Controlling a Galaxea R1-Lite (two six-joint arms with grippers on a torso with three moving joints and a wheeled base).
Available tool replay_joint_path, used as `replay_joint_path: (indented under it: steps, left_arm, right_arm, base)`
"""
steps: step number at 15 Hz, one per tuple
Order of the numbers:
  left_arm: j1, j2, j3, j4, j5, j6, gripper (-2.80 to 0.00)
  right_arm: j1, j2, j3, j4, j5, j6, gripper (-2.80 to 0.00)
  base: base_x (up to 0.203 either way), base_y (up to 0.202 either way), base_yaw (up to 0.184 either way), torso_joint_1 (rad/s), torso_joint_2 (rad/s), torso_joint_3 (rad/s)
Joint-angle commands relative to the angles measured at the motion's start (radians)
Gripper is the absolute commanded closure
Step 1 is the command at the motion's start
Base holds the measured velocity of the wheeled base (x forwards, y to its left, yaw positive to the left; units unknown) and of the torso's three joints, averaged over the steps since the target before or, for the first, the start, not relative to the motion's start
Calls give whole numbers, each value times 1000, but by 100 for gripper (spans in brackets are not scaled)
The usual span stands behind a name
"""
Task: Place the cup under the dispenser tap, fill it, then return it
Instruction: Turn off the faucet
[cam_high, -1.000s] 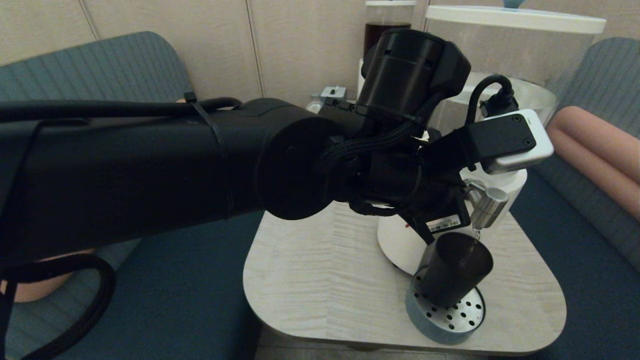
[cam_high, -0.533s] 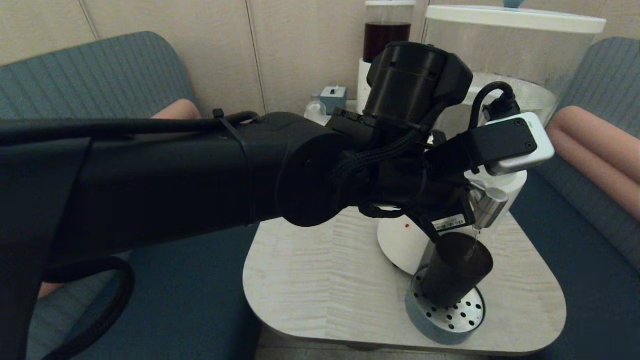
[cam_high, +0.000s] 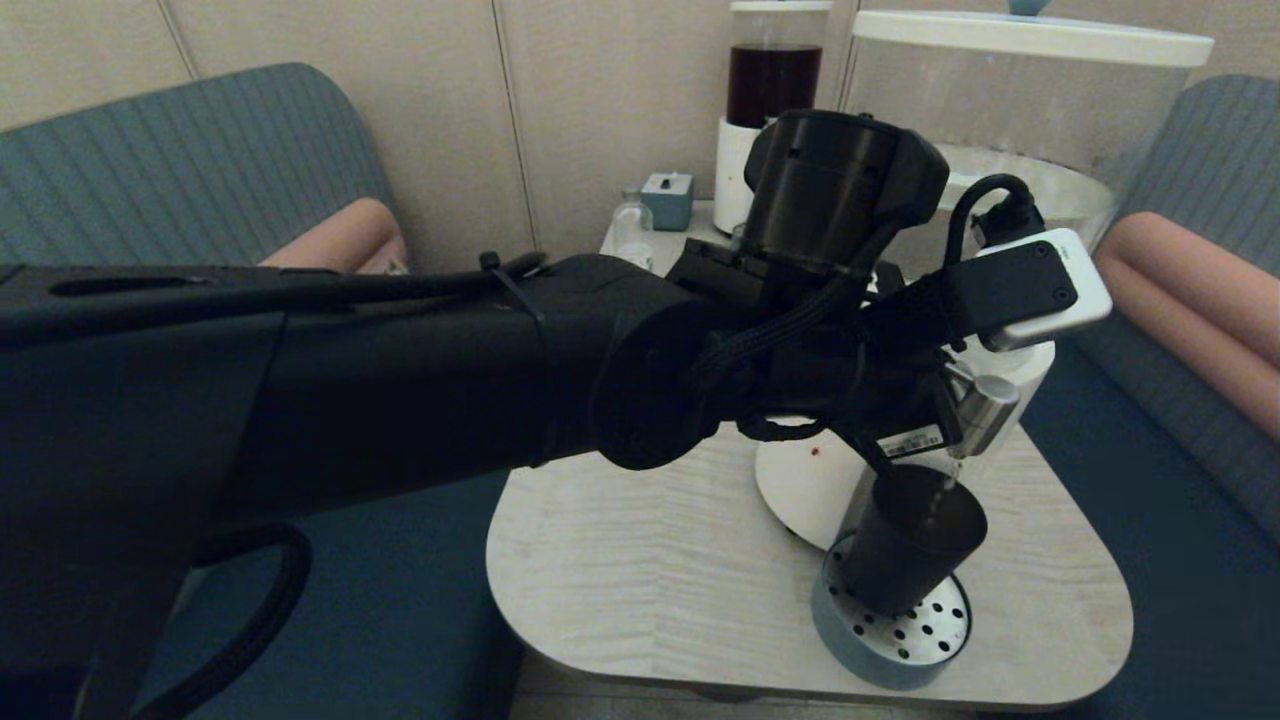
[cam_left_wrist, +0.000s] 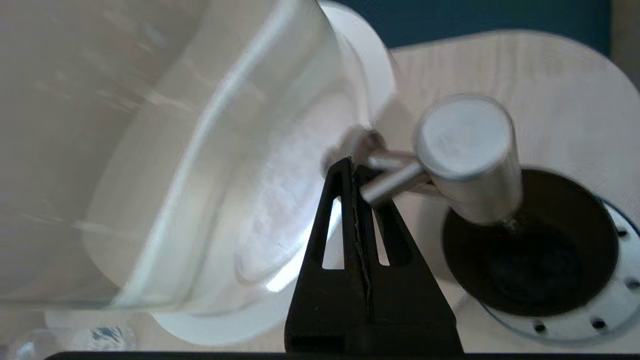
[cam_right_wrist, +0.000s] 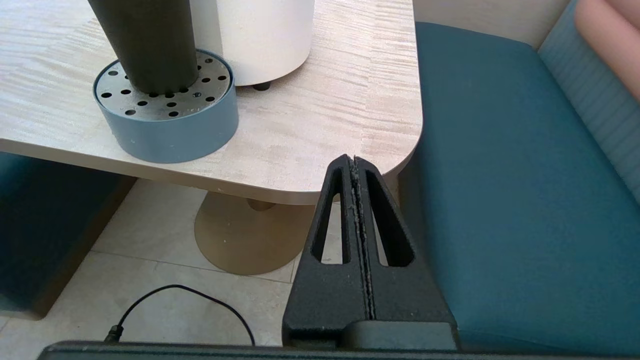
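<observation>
The dark tapered cup (cam_high: 905, 545) stands upright on the perforated drip tray (cam_high: 870, 650), directly under the brushed-steel dispenser tap (cam_high: 985, 410). A thin stream runs from the tap into the cup. In the left wrist view the tap (cam_left_wrist: 467, 150) sits over the cup's mouth (cam_left_wrist: 530, 250). My left gripper (cam_left_wrist: 352, 167) is shut with nothing between its fingers, and its tip lies against the tap's thin steel lever rod (cam_left_wrist: 392, 182). In the head view the left wrist hides those fingers. My right gripper (cam_right_wrist: 354, 162) is shut and parked low off the table's front right corner.
The white dispenser base (cam_high: 800, 480) and clear tank (cam_high: 1020, 110) stand at the back right of the pale wooden table (cam_high: 640, 560). Behind them are a dark-liquid dispenser (cam_high: 775, 80), a small clear bottle (cam_high: 630, 225) and a grey-blue box (cam_high: 668, 198). Teal sofa seats flank the table.
My left arm and wrist have shifted a little beside the tap. The cup has stayed in place on the drip tray, with water still running into it.
</observation>
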Motion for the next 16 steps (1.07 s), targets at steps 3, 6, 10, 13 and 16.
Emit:
replay_joint_path:
  steps: [3, 6, 10, 13, 16]
  left_arm:
    - [0, 29, 0, -79, -2, 4, 0]
    - [0, 40, 1, -109, -1, 6, 0]
    - [1, 28, 14, -90, -1, 8, 0]
    - [1, 15, 48, -74, 1, 8, 0]
    - [8, -12, 87, -70, 2, 8, 0]
  right_arm:
    - [0, -1, 2, 0, 1, -1, 0]
    - [0, -1, 2, 0, 1, -1, 0]
    - [0, -1, 0, 0, 1, -1, 0]
    - [0, -1, 0, 0, 0, -1, 0]
    - [0, -1, 2, 0, 1, -1, 0]
  base:
    - [0, 0, 0, 0, 0, 0]
    - [0, 0, 0, 0, 0, 0]
    - [0, 0, 0, 0, 0, 0]
    - [0, 0, 0, 0, 0, 0]
    - [0, 0, 0, 0, 0, 0]
